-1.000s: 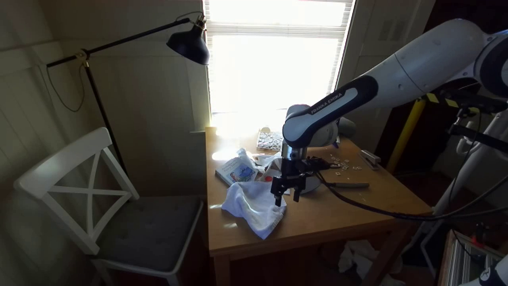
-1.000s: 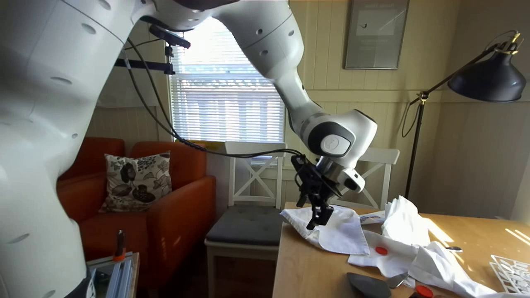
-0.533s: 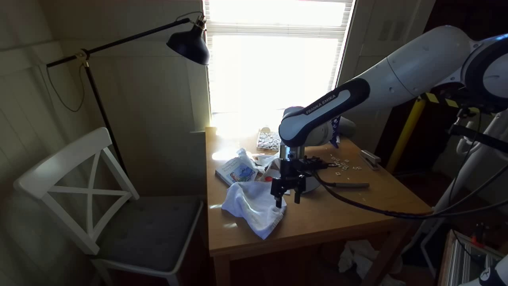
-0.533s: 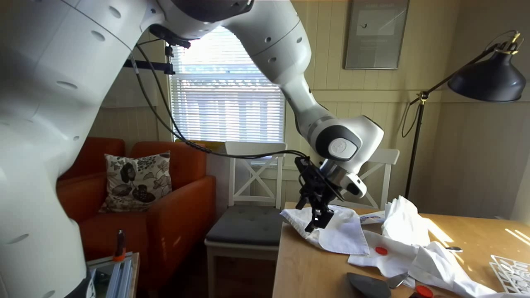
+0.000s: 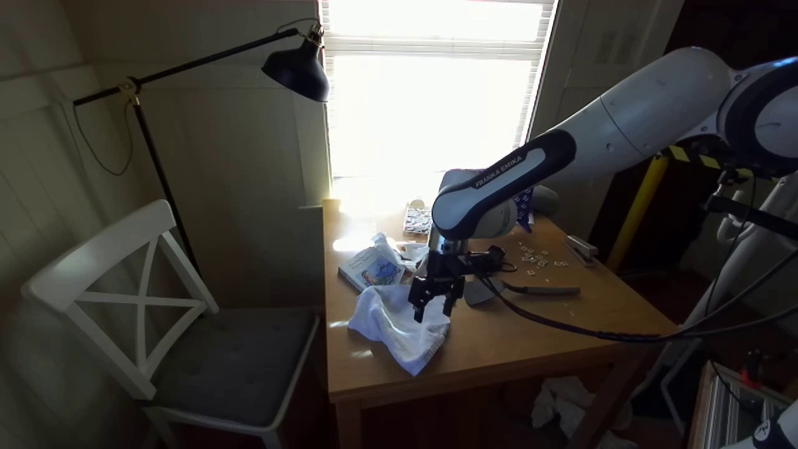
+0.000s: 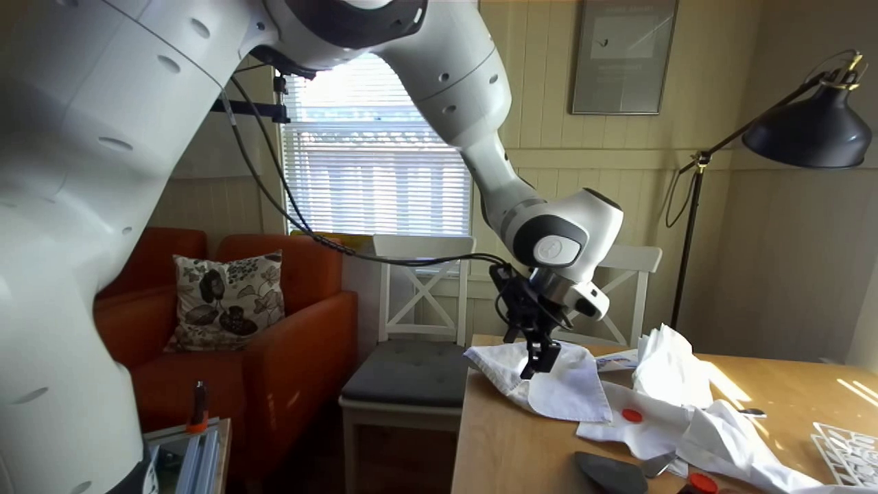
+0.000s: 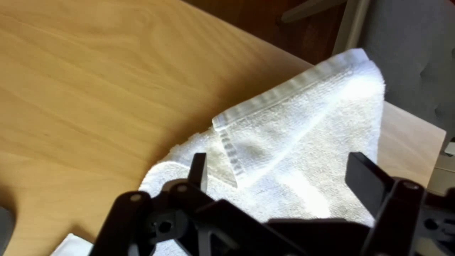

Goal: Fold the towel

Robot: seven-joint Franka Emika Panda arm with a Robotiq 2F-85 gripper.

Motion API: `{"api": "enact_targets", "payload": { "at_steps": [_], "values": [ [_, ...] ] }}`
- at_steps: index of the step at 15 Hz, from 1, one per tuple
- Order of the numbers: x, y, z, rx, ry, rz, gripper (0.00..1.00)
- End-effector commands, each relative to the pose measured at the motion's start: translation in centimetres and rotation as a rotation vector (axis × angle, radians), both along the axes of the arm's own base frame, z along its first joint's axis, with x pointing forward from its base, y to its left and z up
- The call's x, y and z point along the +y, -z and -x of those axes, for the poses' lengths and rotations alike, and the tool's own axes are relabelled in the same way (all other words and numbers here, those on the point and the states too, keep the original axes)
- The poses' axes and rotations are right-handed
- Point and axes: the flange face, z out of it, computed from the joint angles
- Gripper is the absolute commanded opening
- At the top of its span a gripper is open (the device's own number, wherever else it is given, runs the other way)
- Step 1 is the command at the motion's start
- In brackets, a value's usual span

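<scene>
I have the gripper [image 7: 278, 170] spread wide, its fingers [image 7: 364, 181] held apart with the white towel [image 7: 320, 138] showing between them in my wrist view; whether a tip touches the cloth, I can't tell. The towel is fuzzy terry, bordered along one side by a smoother, ribbed hem [image 7: 289, 91]. One hemmed corner lies over another layer of the cloth, and bright streaks of light cross the pile. Seen in an exterior view, it is rumpled and rippled, narrowing to a point. It sits near a corner of the wooden table [image 7: 89, 89], one end reaching the edge; I can't make out whether that end hangs over. Just beside it, in an exterior view, I see a book [image 5: 374, 271]. Farther along, in an exterior view, comes crumpled white fabric [image 6: 658, 436] with a red disc [image 6: 632, 416] on it. Beyond, in both exterior views, stands a black lamp [image 5: 299, 68].
</scene>
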Motion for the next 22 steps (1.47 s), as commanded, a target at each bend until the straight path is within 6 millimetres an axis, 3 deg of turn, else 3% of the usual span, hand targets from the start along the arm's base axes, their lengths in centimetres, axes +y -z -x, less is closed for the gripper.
{"api": "enact_targets", "payload": {
  "at_steps": [1, 13, 14, 15, 17, 22],
  "values": [
    [1.3, 1.6, -1.0, -0.02, -0.009, -0.009, 1.0],
    [1.5, 4.5, -1.7, -0.002, -0.035, -0.008, 1.0],
    [1.5, 4.6, -1.9, -0.002, -0.034, -0.008, 0.97],
    [1.5, 4.7, -2.0, -0.005, -0.032, -0.009, 0.74],
    [1.4, 4.7, -2.2, -0.008, -0.03, -0.008, 0.69],
    [1.4, 4.2, -2.5, -0.023, -0.028, -0.005, 0.33]
  ]
}}
